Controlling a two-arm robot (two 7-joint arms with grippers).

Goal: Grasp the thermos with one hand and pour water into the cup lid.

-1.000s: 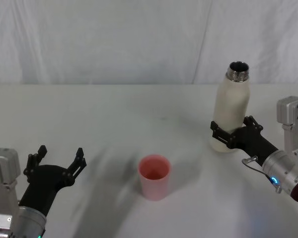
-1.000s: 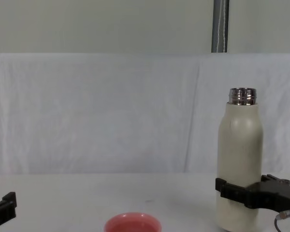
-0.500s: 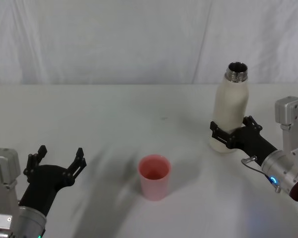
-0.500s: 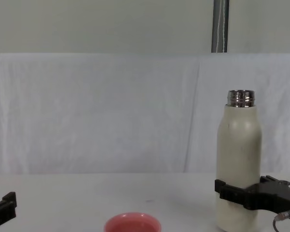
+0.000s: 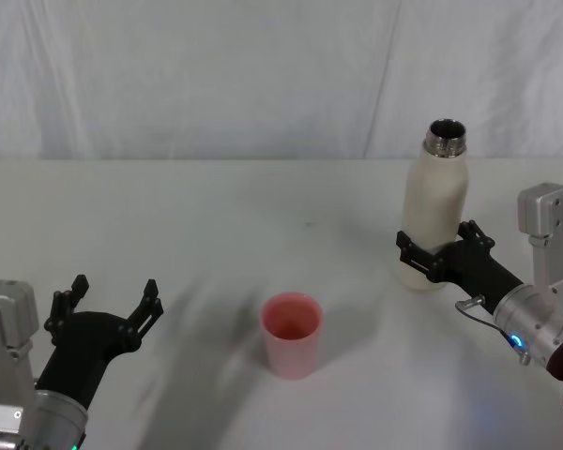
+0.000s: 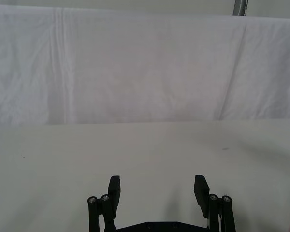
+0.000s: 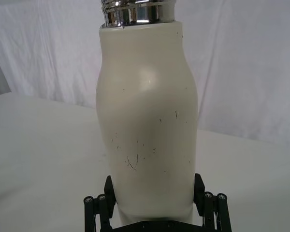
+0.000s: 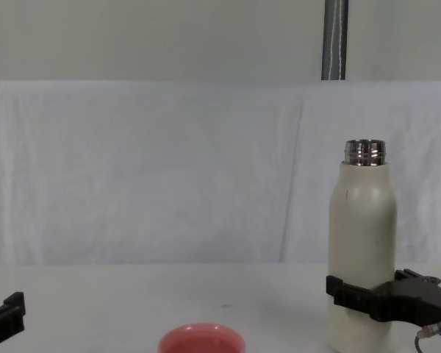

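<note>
The thermos [image 5: 435, 214] is stood upright at the right of the bench [image 5: 216, 216], its long axis vertical and its steel neck uncapped. It is clasped low on its body by the right claw [image 5: 430, 258], a finger set on either side. The cup lid [image 5: 292, 334] is placed well apart, to the thermos's left and nearer the robot, so a carry leftward before tilting is judged necessary. The left claw [image 5: 113, 302] is held spread and empty, parked at the near left.

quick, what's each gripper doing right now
left gripper: open, holding nothing, low over the table.
right gripper: shut on the thermos, near its base.
</note>
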